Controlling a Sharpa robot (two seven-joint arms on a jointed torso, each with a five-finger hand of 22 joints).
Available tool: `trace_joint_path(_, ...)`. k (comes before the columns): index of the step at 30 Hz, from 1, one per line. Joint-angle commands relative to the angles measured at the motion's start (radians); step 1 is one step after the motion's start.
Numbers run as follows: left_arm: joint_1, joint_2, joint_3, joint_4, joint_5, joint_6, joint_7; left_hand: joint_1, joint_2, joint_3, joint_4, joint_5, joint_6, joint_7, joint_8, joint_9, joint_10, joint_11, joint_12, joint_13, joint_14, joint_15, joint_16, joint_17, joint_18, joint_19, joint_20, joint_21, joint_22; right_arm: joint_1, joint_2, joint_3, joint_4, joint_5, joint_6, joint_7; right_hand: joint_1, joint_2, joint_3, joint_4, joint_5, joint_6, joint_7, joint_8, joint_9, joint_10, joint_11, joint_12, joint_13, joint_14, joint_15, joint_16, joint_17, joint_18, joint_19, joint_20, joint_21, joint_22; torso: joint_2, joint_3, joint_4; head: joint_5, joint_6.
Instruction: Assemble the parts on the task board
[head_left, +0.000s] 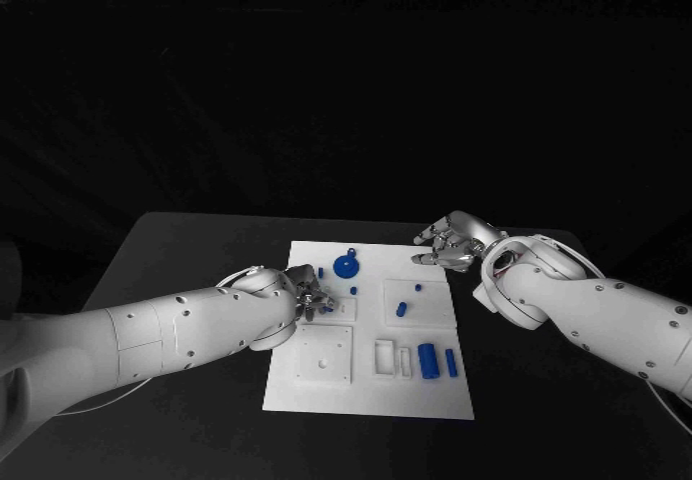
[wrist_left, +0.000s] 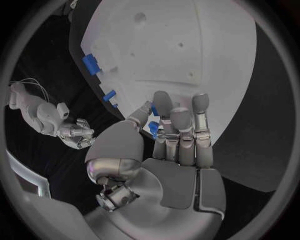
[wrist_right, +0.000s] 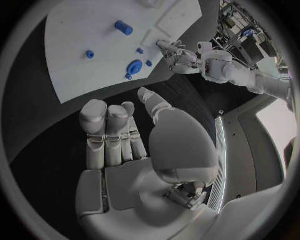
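Left wrist view: my left hand (wrist_left: 169, 137) pinches a small blue plastic peg (wrist_left: 153, 129) over the white task board (wrist_left: 187, 50), my right hand (head_left: 450, 245) spread empty; a loose pinch could drop it.

A black bench (head_left: 188, 235) carries everything. On it lies the white task board (head_left: 368, 400), flat and about in the middle, its long sides running from the near edge toward the far one. Bare black surface shows to the left, to the right and beyond the board.
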Motion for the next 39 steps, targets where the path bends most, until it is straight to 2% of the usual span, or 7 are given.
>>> trace_joint_path(1, -0.008, 0.0, -0.006, -0.005, -0.005, 0.049, -0.023, 0.012, 0.033, 0.004, -0.003, 0.007, 0.196, -0.119, 0.009, 0.009, 0.026, -0.035, 0.011, 0.004, -0.002, -0.006, 0.011, 0.0, -0.008, -0.009, 0.0, 0.008, 0.019, -0.001, 0.0, 0.0, 0.0, 0.0, 0.011, 0.004, -0.013, 0.0, 0.004, 0.0, 0.005, 0.007, -0.003, -0.004, 0.0, -0.007, -0.002, 0.003, -0.001, -0.005, -0.002, -0.003, -0.001, 0.009, 0.0, 0.002, -0.006, 0.104, 0.001, 0.0002, 0.0, 0.0, 0.002)
trace_joint_path(16, -0.008, 0.014, -0.005, -0.019, -0.01, 0.062, -0.015, -0.005, 0.036, 0.001, -0.006, 0.005, 0.198, -0.121, 0.019, 0.025, 0.026, -0.033, 0.028, 0.012, -0.008, -0.005, 0.03, 0.0, -0.008, -0.012, 0.0, 0.015, 0.019, -0.002, 0.0, 0.0, 0.0, 0.001, 0.012, 0.004, -0.015, -0.001, 0.007, -0.002, 0.009, 0.008, -0.003, -0.004, 0.0, -0.006, -0.002, 0.003, -0.001, -0.005, -0.002, -0.003, -0.001, 0.009, 0.001, 0.001, -0.006, 0.104, 0.0, 0.0014, -0.0009, 0.001, 0.004)
trace_joint_path(28, -0.008, 0.023, -0.004, -0.032, -0.007, 0.084, -0.014, -0.002, 0.035, 0.0, -0.008, 0.005, 0.197, -0.121, 0.022, 0.028, 0.026, -0.032, 0.03, 0.013, -0.009, -0.005, 0.033, -0.002, -0.008, -0.013, 0.0, 0.017, 0.018, -0.002, 0.001, 0.0, -0.001, 0.001, 0.013, 0.004, -0.017, -0.001, 0.011, -0.003, 0.011, 0.009, -0.003, -0.004, 0.0, -0.006, -0.002, 0.003, -0.002, -0.005, -0.002, -0.004, -0.001, 0.009, 0.001, 0.001, -0.007, 0.104, 0.001, 0.0016, 0.0, -0.005, 0.002)
trace_joint_path(39, -0.008, 0.032, -0.004, -0.037, 0.0, 0.1, -0.012, -0.002, 0.02, -0.038, 0.008, -0.003, 0.198, -0.122, 0.027, 0.031, 0.026, -0.032, 0.033, 0.015, -0.011, -0.006, 0.038, -0.006, -0.008, -0.014, -0.001, 0.018, 0.018, -0.002, 0.002, 0.0, -0.002, 0.001, 0.013, 0.004, -0.017, -0.001, 0.011, -0.003, 0.011, 0.009, -0.003, -0.004, 0.0, -0.006, -0.002, 0.003, -0.002, -0.005, -0.002, -0.004, -0.001, 0.009, 0.001, 0.001, -0.007, 0.104, 0.0, 0.0013, -0.0006, -0.007, 0.001)
